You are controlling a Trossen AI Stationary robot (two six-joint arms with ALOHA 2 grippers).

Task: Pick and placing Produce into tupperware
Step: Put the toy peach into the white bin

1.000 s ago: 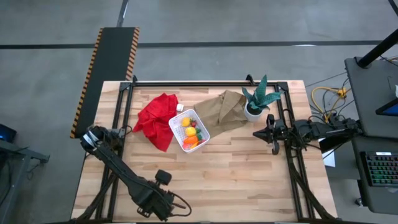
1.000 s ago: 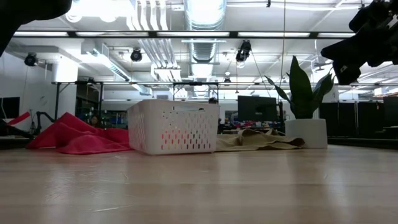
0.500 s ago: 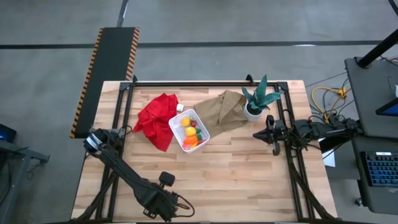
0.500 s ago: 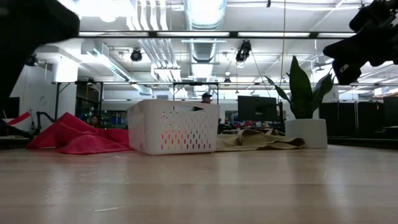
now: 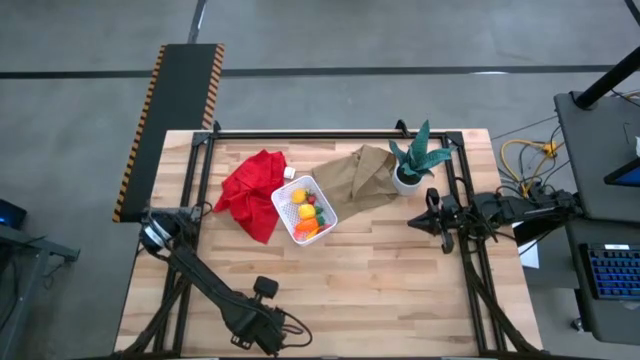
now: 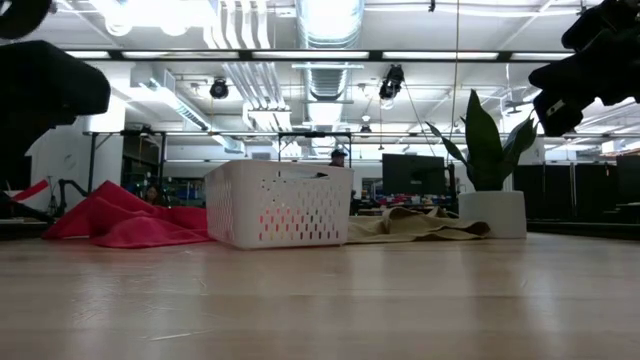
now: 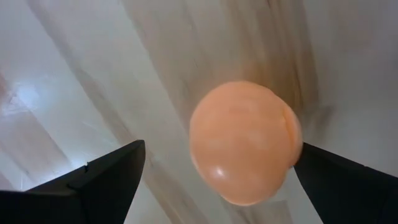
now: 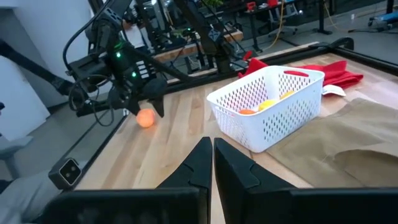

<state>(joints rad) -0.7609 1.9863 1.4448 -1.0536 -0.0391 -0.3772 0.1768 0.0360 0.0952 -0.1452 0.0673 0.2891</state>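
Note:
A peach-orange ball lies on the wooden table near its front-left corner. My left gripper points down over it, open, with one finger on either side of the ball; in the high view the gripper hides the ball. The white tupperware stands mid-table and holds yellow lemons, an orange carrot and red berries. My right gripper is shut and level at the table's right side, touching nothing.
A red cloth lies left of the tupperware, a brown cloth to its right, and a potted plant to the right of that. Bare wood spans the table's near half.
My left gripper has sunk toward the table near its front edge, still open. In the low view its dark bulk has come lower at the left.

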